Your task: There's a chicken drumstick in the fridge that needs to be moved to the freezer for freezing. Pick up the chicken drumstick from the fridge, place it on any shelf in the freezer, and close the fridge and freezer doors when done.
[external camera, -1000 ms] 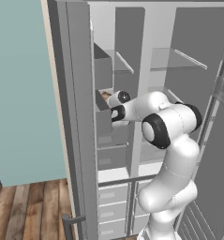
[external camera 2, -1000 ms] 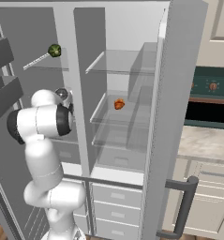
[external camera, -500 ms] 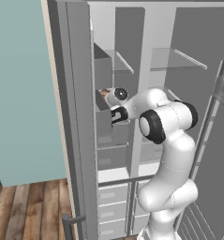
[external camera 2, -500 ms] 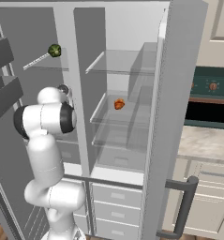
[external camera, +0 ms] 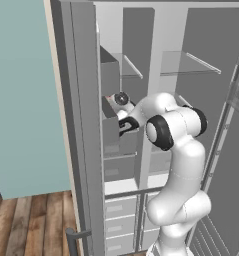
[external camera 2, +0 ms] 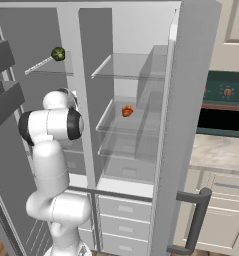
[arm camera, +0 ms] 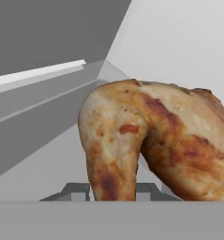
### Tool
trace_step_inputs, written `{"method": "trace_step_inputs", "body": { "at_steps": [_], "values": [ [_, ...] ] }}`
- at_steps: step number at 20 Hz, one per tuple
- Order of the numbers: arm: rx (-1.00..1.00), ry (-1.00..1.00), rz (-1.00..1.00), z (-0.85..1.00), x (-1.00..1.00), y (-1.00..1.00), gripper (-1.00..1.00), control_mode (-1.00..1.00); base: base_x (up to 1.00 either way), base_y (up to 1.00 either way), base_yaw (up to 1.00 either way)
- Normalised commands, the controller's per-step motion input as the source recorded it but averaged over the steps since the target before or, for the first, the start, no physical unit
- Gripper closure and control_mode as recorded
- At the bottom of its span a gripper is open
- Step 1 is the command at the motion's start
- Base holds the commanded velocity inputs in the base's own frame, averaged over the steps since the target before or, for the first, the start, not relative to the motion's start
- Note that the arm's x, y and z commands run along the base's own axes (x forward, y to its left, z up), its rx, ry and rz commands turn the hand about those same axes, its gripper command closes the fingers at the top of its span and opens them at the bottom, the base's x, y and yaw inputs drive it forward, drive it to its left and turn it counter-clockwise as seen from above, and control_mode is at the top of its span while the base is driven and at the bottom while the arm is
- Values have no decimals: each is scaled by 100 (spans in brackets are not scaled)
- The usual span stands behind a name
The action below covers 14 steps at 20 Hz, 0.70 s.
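The chicken drumstick (arm camera: pixel 151 145) is a plump, bent piece with glossy golden-brown skin, darker russet scorch patches and a few reddish flecks; one thick lobe drops toward the bottom of the hand view and a broader mass bulges to the right. It sits right at the end effector (arm camera: pixel 114 194), whose two grey finger tips (arm camera: pixel 76 191) show just under it, set apart on either side. Behind it are pale grey walls and the slanted edge of a glass shelf (arm camera: pixel 43 89). In the left base view the end effector (external camera: pixel 122 125) reaches into the freezer (external camera: pixel 118 100), the narrow compartment, beside the box-like bins at its left wall. In the right base view, the fridge (external camera 2: pixel 136 115) stands open, with a small orange-red item (external camera 2: pixel 126 111) on its middle glass shelf and a dark green round item (external camera 2: pixel 58 53) up on the freezer's shelf.
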Motion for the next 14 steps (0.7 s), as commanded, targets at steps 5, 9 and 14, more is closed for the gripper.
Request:
{"method": "trace_step_inputs", "body": {
  "at_steps": [5,9,14],
  "values": [
    [0,0,-2,-27,0,2,100,-100,0,0,0],
    [0,0,-1,-27,0,6,100,-100,0,0,0],
    [0,0,0,-18,0,5,100,-100,0,0,0]
  ]
}}
